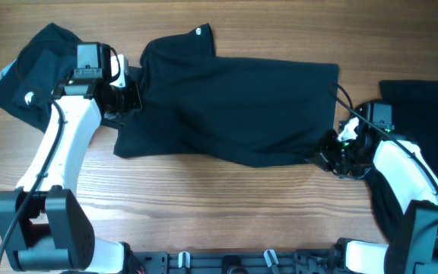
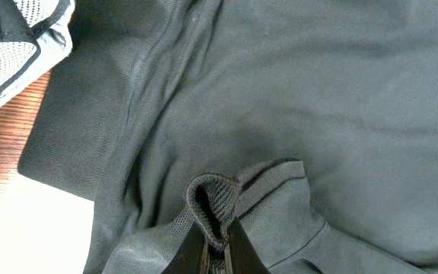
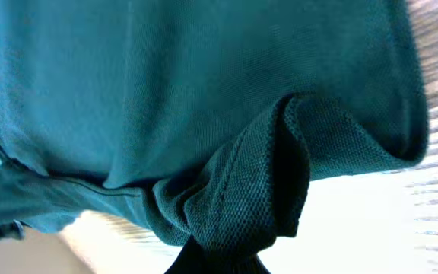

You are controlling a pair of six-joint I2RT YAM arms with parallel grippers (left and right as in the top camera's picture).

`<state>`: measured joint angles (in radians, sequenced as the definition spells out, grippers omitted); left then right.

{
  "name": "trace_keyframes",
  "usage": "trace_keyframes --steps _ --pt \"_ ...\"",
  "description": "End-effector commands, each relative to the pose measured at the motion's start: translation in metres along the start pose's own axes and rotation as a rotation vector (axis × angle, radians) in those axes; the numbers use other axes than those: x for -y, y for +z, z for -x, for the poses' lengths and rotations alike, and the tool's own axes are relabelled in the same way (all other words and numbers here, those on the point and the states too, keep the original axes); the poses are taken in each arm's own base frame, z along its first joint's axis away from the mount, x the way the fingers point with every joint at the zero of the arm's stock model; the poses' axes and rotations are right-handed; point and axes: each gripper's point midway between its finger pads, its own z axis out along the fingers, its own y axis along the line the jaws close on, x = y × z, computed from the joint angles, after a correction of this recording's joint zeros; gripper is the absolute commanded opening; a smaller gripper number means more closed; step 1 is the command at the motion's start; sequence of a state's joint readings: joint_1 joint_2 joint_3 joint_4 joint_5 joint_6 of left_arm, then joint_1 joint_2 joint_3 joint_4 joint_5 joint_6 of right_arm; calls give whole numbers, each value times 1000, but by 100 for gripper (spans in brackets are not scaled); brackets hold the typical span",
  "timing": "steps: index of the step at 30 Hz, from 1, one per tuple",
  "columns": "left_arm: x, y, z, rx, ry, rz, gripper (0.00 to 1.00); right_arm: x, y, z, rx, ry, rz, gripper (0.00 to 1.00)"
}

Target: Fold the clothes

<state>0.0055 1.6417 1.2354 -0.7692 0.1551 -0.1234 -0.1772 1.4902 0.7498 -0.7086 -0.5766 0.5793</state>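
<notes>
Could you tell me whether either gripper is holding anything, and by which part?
Both hold the middle black T-shirt: left gripper pinches a ribbed edge at its left end, right gripper its bunched right-end hem.

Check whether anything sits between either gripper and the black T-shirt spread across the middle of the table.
Nothing visible does. The left gripper pinches the T-shirt at its left edge, the right gripper at its lower right corner, jaws closed straight on the fabric. The other black clothes lie off to the sides.
</notes>
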Motion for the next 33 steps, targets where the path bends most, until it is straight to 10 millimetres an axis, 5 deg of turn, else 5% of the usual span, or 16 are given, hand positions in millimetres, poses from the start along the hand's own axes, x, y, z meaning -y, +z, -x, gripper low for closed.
trace_keyframes --steps 1,8,26,28,30,33 --pt "-2 -7 8 33 23 28 4 -1 -10 16 35 88 52 4" --pt "-4 -7 10 40 47 40 4 6 -34 28 41 89 191 4" --pt "1 -8 33 135 62 23 4 -8 -39 46 108 32 253 7" --pt "1 -7 35 143 63 22 8 -8 -39 46 110 30 254 13" --pt "1 -4 37 143 63 22 29 -10 -40 50 126 12 258 39" --pt "-10 1 30 113 53 71 46 0 -40 64 200 -48 186 50"
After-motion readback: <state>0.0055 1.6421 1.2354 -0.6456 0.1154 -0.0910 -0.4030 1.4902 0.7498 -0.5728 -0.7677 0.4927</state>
